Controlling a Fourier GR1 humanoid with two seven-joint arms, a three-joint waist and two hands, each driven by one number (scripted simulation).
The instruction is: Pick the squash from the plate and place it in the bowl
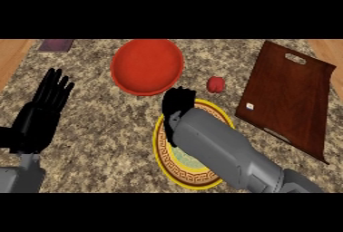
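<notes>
Meanwhile, right hand (178, 102), fingers curled down, grasp unclear, over the yellow-rimmed round plate (163, 156) near the smooth red bowl (147, 66).

This is a kitchen. The work surface is a speckled brown-and-grey granite desk (100, 136) with pale wooden edging at its far corners. Tableware lies on it: a round red bowl (147, 66) at twelve o'clock, a yellow-rimmed round plate with a patterned brown band (175, 172) near six o'clock, and a dark reddish-brown wooden serving tray with handle slots (289, 97) at three o'clock.
</notes>
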